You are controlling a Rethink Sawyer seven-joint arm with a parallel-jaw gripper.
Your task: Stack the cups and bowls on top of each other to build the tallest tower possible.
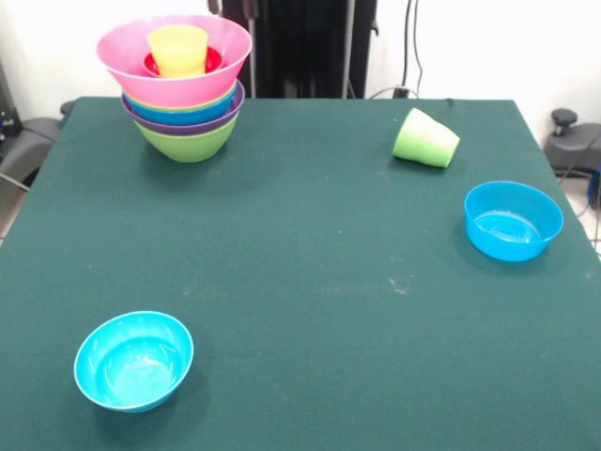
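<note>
The tower (183, 94) stands at the far left of the green table (300, 254): a lime green bowl at its base, then purple, blue and green rims, and a huge pink bowl (174, 58) on top. Inside the pink bowl sits a small red bowl (211, 61) with the yellow-orange cup (178, 49) upright in it. The light green cup (425, 139) lies on its side at the far right. A blue bowl (513, 221) stands upright at the right. A small cyan bowl (133, 361) stands upright at the near left. The gripper's fingers are just in view at the top edge, left of centre.
The robot's black pedestal (300, 47) stands behind the table's far edge. Cables hang on the white wall at the far right. Dark equipment sits beside the table on both sides.
</note>
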